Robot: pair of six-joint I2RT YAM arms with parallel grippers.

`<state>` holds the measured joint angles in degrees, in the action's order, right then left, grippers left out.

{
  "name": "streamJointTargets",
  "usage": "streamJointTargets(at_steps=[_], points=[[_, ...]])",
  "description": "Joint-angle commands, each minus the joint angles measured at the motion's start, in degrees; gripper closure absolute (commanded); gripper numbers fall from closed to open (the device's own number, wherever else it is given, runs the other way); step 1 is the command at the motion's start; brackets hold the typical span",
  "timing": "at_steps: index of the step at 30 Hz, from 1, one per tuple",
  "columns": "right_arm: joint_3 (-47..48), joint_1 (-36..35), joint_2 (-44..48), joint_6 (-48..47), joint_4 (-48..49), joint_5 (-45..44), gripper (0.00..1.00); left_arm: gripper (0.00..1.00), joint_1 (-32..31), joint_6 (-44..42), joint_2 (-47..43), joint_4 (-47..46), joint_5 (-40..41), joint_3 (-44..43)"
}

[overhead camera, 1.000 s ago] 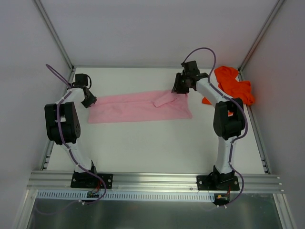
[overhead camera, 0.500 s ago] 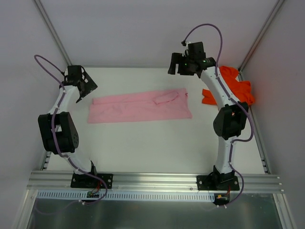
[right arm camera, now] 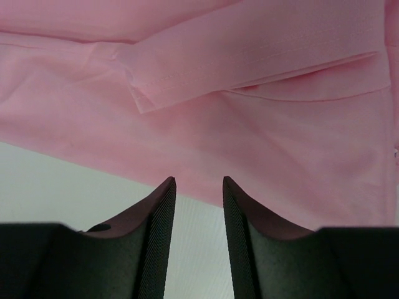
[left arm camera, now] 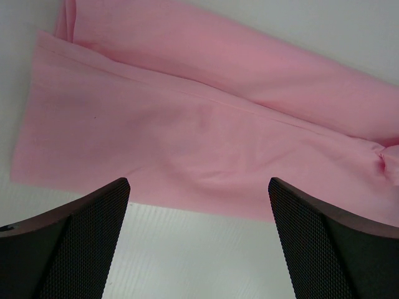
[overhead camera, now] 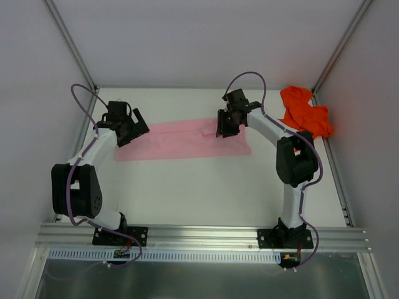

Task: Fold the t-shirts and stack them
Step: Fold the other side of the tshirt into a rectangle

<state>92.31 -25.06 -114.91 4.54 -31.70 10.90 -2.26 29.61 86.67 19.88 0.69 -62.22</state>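
The light pink t-shirt (overhead camera: 181, 140) lies flat on the white table as a long folded strip, running left to right. One sleeve (right arm camera: 249, 56) is folded across its right part. My left gripper (overhead camera: 134, 126) hovers over the strip's left end, open wide with nothing between its fingers (left arm camera: 198, 184); below it the pink t-shirt (left arm camera: 187, 112) fills the wrist view. My right gripper (overhead camera: 223, 128) hangs over the strip's right part by the near hem, its fingers a narrow gap apart and empty (right arm camera: 198, 180). The orange-red t-shirt (overhead camera: 305, 112) sits crumpled at the back right corner.
White walls close the table on the left, back and right. Metal frame posts (overhead camera: 72, 47) stand in the back corners. An aluminium rail (overhead camera: 199, 235) carrying both arm bases runs along the near edge.
Both grippers let go of the pink shirt, moved away, then came back over it. The left moved right and opened wide. The right moved toward the near edge, its jaws narrowing again.
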Motion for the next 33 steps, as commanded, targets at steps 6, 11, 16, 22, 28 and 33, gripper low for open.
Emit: streamJointTargets(at_steps=[6, 11, 16, 22, 28, 33], points=[[8.31, 0.19, -6.98, -1.10, 1.21, -3.95, 0.68, 0.07, -0.02, 0.19, 2.27, -3.09, -2.18, 0.25], [11.92, 0.19, -10.59, -1.55, 0.24, -4.22, 0.73, 0.06, -0.02, 0.19, 3.85, -2.57, -1.39, -1.06], [14.47, 0.10, -13.75, -1.90, -0.73, -4.48, 0.74, 0.06, -0.02, -0.16, 5.35, -1.78, -1.04, -2.64], [17.89, -0.08, -15.95, -1.90, -0.38, -5.27, 0.73, 0.06, -0.02, -0.60, 7.28, -1.33, -1.22, -4.14], [23.35, -0.08, -18.85, -2.16, -0.20, -5.36, 0.72, 0.06, -0.02, -0.78, 9.12, -1.07, -1.74, -5.02], [26.25, -0.08, -19.12, -2.60, 3.05, -5.18, 0.67, 0.06, -0.02, -0.78, 10.09, -1.33, -2.36, -4.93]])
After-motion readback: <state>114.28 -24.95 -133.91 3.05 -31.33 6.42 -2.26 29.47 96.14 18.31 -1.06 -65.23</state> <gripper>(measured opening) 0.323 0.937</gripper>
